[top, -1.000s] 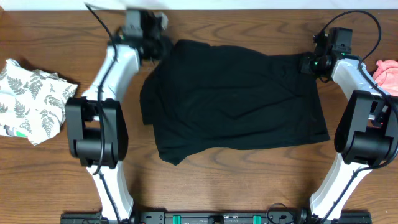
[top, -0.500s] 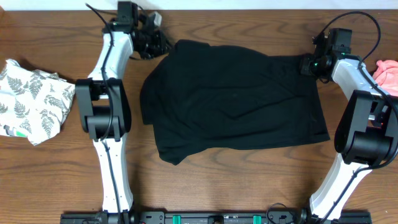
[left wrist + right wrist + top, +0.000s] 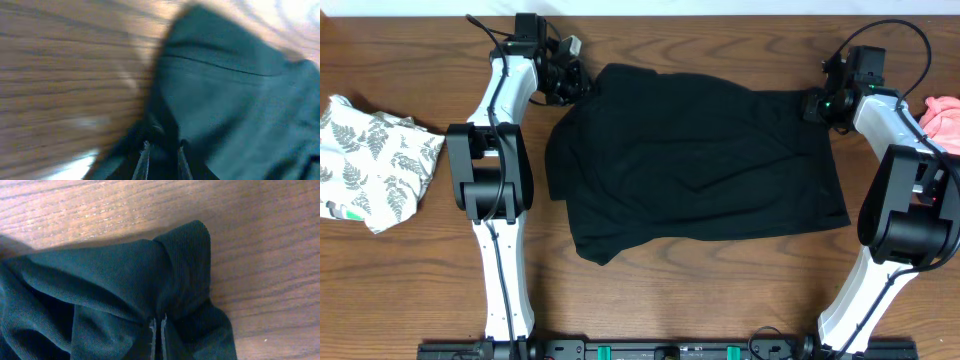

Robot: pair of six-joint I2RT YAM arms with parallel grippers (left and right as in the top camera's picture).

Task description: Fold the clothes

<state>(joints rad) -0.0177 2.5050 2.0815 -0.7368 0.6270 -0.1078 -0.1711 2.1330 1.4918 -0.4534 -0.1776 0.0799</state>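
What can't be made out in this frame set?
- Left wrist view: blur hides whether the left tool grips the black garment.
- Overhead: pink cloth cut off by the right edge.
- Overhead: fern-print cloth cut off by the left edge.
- Overhead: black garment's lower layers hidden by its own folds.

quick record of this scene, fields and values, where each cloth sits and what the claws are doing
black garment: spread flat but rumpled, mid table
left claw: part open at garment's far left corner
right claw: shut on garment's far right corner, fabric bunched
fern cloth: crumpled at left edge, apart from both claws
pink cloth: at right edge, partly out of frame
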